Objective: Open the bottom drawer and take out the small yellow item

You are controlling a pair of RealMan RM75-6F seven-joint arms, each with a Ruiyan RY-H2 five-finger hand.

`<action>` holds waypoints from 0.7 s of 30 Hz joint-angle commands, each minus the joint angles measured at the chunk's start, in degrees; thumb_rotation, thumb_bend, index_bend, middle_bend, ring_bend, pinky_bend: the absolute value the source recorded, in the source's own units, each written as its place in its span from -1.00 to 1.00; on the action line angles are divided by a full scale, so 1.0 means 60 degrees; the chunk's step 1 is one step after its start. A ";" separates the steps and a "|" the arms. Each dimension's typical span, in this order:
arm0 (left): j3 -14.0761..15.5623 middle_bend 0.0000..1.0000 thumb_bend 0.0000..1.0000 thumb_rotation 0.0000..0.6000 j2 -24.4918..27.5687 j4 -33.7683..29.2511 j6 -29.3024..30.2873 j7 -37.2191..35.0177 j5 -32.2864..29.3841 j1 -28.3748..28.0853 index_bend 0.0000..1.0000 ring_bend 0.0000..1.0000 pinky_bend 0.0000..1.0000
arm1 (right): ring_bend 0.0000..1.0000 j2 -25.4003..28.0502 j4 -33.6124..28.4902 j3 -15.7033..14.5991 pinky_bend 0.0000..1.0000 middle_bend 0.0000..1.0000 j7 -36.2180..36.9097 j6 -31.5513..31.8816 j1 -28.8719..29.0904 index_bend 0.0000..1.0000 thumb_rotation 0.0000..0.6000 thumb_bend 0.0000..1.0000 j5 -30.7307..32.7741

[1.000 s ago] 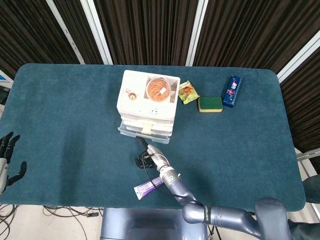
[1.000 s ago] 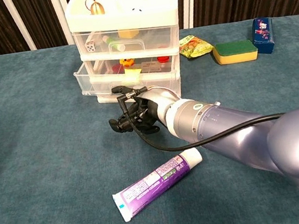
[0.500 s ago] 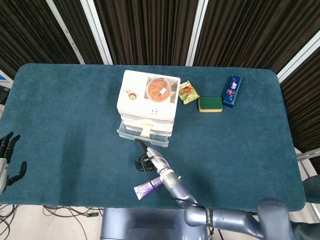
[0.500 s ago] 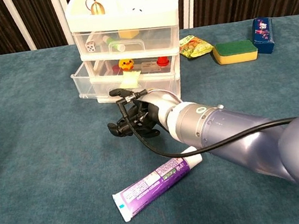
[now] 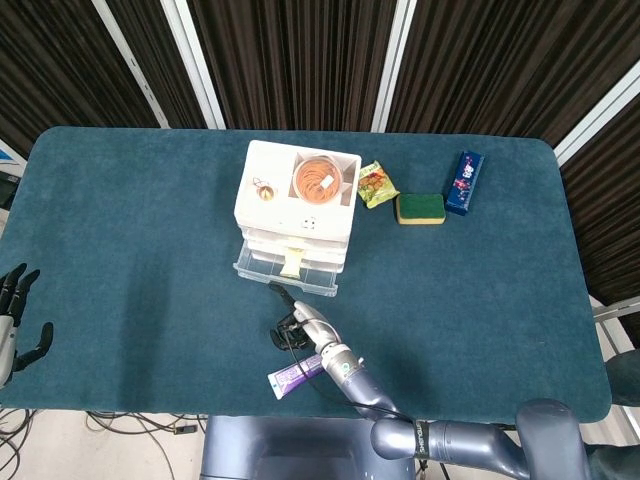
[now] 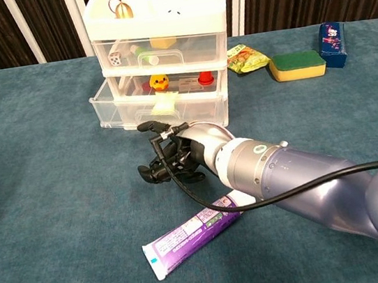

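Note:
The white drawer unit point(image 5: 296, 210) stands mid-table. Its clear bottom drawer point(image 6: 159, 108) is pulled out toward me, with a pale yellow tab on its front. Inside it sits the small yellow item point(image 6: 159, 82), a duck-like figure, beside a small red piece point(image 6: 203, 79). My right hand point(image 6: 172, 163) hovers low just in front of the drawer, fingers curled in and holding nothing, one dark fingertip point(image 6: 145, 126) reaching up to the drawer's front edge. In the head view the right hand point(image 5: 293, 323) lies below the drawer. My left hand point(image 5: 14, 322) hovers over the table's left end, fingers spread.
A purple toothpaste tube point(image 6: 199, 235) lies just in front of my right hand, near the front edge. At the back right are a green snack packet point(image 5: 376, 184), a yellow-green sponge point(image 5: 420, 208) and a blue box point(image 5: 464, 182). A jar point(image 5: 317, 180) sits on the unit's top.
The bottom drawer has slid further out toward me and the yellow item now shows plainly. My right hand has drawn back toward the front edge. The left hand has not moved.

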 commanded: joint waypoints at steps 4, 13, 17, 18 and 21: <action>-0.0006 -1.00 -0.12 1.00 -0.0002 0.0004 0.0004 -0.0013 -0.0009 0.0003 -0.89 -1.00 -1.00 | 0.91 0.0016 -0.0122 -0.0116 1.00 0.67 0.0060 0.0007 -0.0090 -0.95 1.00 0.10 -0.0178; -0.0004 -1.00 -0.12 1.00 0.0011 -0.0011 -0.0063 -0.0001 -0.0023 -0.0027 -0.89 -1.00 -1.00 | 0.91 0.0470 -0.0926 -0.0231 1.00 0.67 -0.0283 0.0465 -0.0311 -0.95 1.00 0.10 -0.0525; 0.0002 -1.00 -0.12 1.00 0.0015 -0.0023 -0.0041 -0.0007 -0.0007 -0.0017 -0.89 -1.00 -1.00 | 0.91 0.0740 -0.1470 -0.0188 1.00 0.67 -0.0706 0.0828 -0.0358 -0.95 1.00 0.10 -0.0565; 0.0003 -1.00 -0.12 1.00 0.0014 -0.0023 -0.0039 -0.0007 -0.0005 -0.0016 -0.89 -1.00 -1.00 | 0.91 0.0792 -0.1575 -0.0181 1.00 0.67 -0.0788 0.0887 -0.0363 -0.95 1.00 0.10 -0.0567; 0.0010 -1.00 -0.12 1.00 0.0011 -0.0025 -0.0047 -0.0006 0.0004 -0.0019 -0.89 -1.00 -1.00 | 0.91 0.1031 -0.2033 -0.0147 1.00 0.67 -0.1196 0.1092 -0.0348 -0.95 1.00 0.10 -0.0519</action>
